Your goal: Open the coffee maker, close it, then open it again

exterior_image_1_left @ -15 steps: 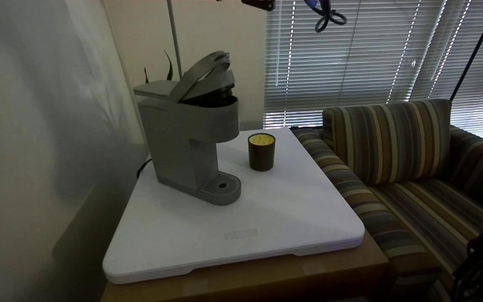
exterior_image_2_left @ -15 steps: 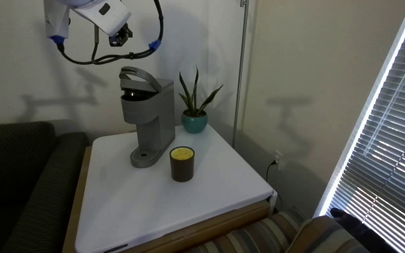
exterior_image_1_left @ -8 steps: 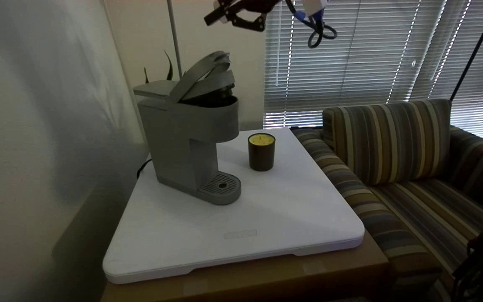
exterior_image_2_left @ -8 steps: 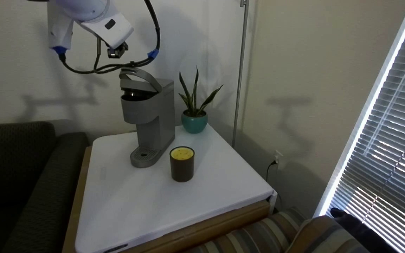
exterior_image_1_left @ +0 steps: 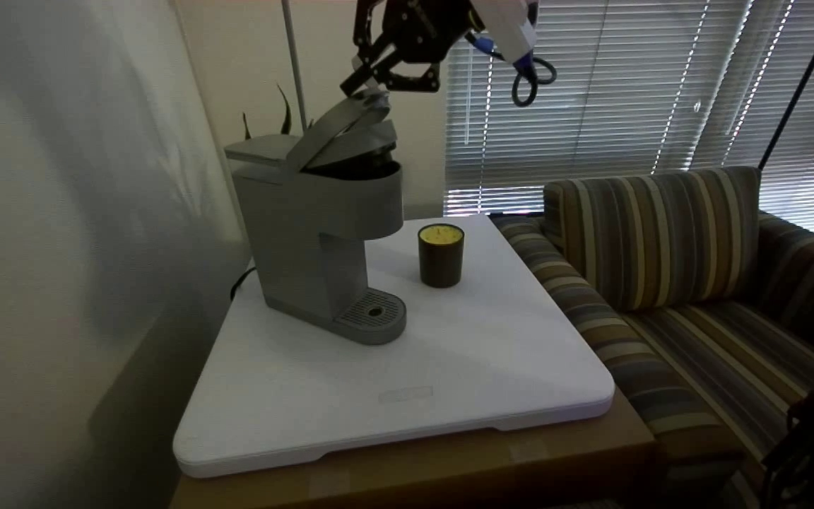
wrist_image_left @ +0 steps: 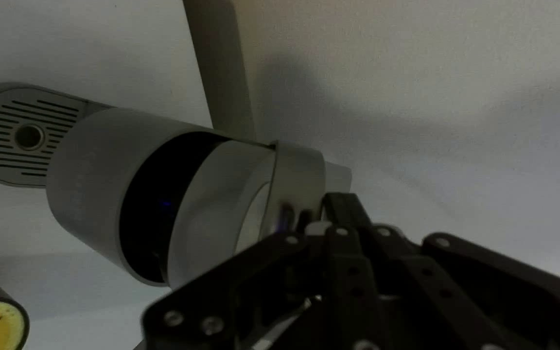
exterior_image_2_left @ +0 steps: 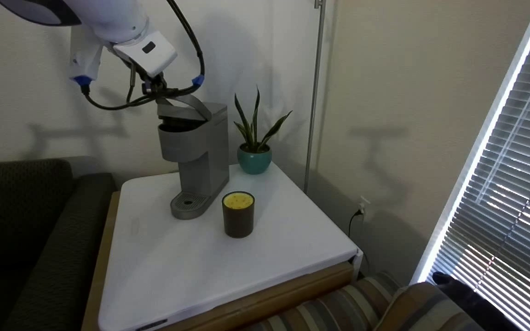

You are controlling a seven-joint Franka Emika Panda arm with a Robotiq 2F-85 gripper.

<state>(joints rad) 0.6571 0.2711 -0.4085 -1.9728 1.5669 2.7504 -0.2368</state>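
The grey coffee maker (exterior_image_1_left: 290,226) stands upright in both exterior views (exterior_image_2_left: 196,147). Its top lid (exterior_image_1_left: 340,134) is raised and tilted back, with a dark gap above the brew head. In the wrist view the lid (wrist_image_left: 217,194) stands apart from the brew head (wrist_image_left: 95,180). My gripper (exterior_image_1_left: 356,80) points down at the raised front end of the lid handle, at or just above it; I cannot tell if they touch. In the wrist view the gripper (wrist_image_left: 343,209) has its fingers together, right beside the handle (wrist_image_left: 299,180), with nothing seen between them.
A dark cup with a yellow top (exterior_image_1_left: 441,256) stands beside the machine on the white table (exterior_image_1_left: 492,353). A teal plant pot (exterior_image_2_left: 254,161) is behind the machine. A wall (wrist_image_left: 430,97) lies close behind. A striped armchair (exterior_image_1_left: 651,240) is beside the table.
My arm and gripper have come down from above the frame to the top of the raised lid handle. The lid looks almost unchanged, perhaps very slightly lower at its tip.
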